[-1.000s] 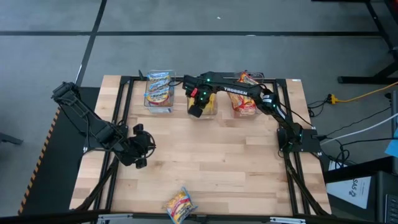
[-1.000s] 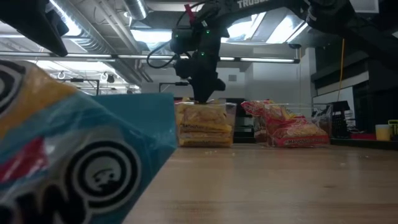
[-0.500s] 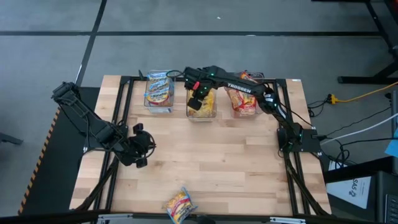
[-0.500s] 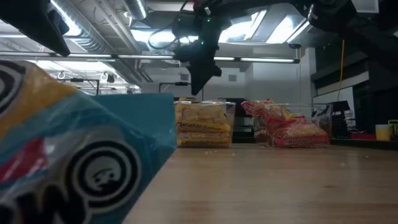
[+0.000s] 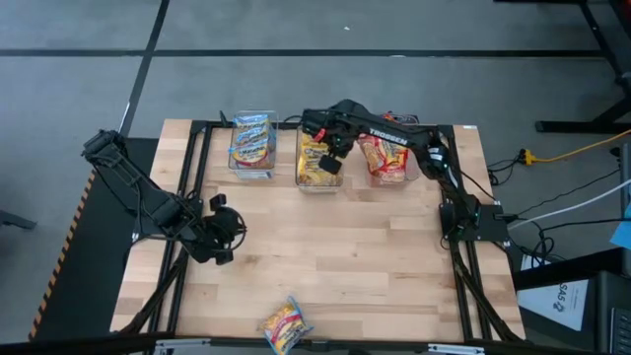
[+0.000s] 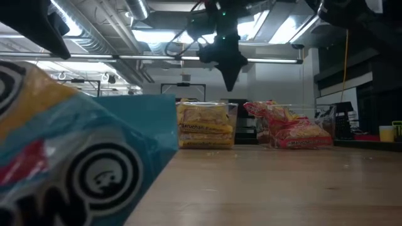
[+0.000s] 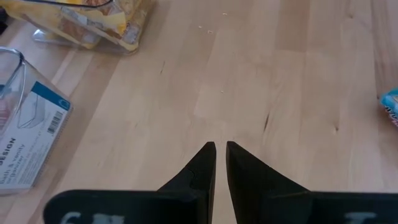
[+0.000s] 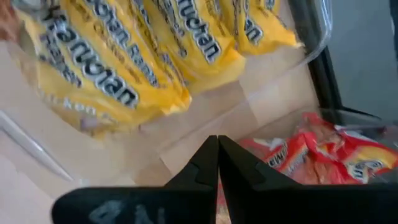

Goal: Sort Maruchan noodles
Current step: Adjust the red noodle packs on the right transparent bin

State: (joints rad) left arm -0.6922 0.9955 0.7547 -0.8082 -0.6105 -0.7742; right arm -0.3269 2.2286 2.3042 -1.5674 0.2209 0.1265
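Three clear bins stand along the far edge. One holds blue-trimmed noodle packets, one yellow packets, one red packets. A lone blue-trimmed packet lies flat at the near edge and fills the low view's left. My right gripper hangs shut and empty above the gap between the yellow and red bins. My left gripper waits shut, well above the table's left part.
Bare wooden table top stretches between the bins and the near edge. A black frame rail runs along each side, and the right arm's base stands at the right edge. A labelled clear bin corner shows beside my left gripper.
My right gripper has risen out of the yellow bin and swung toward the table's right, ending above the gap next to the red bin. The yellow packets stay in their bin.
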